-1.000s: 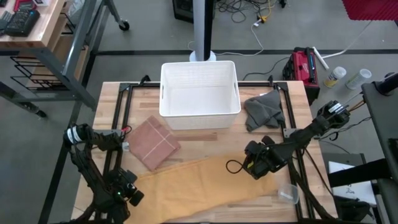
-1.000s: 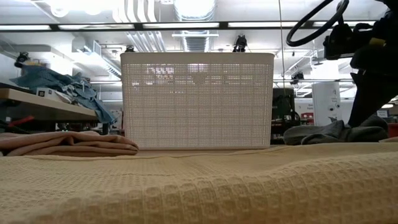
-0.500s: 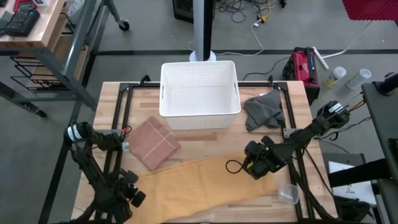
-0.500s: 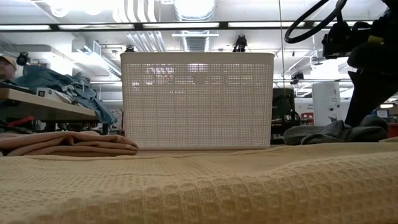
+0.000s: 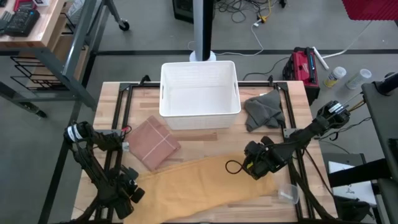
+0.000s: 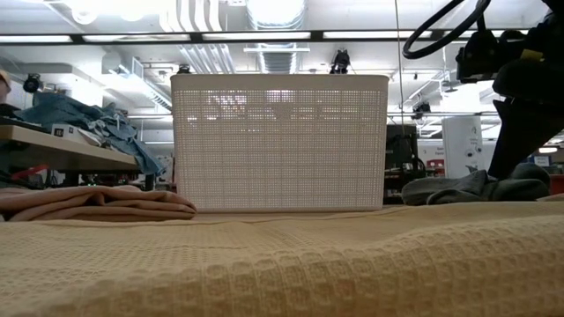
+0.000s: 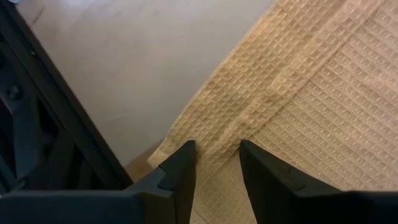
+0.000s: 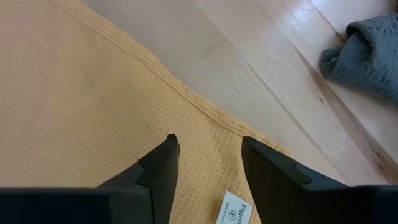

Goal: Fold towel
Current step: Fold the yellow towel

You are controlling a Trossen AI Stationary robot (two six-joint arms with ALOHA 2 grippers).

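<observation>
High view: a wooden bench (image 5: 112, 99) on a grey floor carries a white basket (image 5: 199, 93) at its far edge, a grey cloth (image 5: 262, 111) toward the right and a folded pink cloth (image 5: 155, 142) left of centre. The yellow towel (image 5: 205, 183) lies spread along the near edge. The left gripper (image 7: 216, 148) is released over the towel's far-left corner; the right gripper (image 8: 208, 142) is released over its right end.

White basket (image 5: 200, 88) — pink cloth (image 5: 153, 142), grey cloth (image 5: 262, 111) beside.
</observation>
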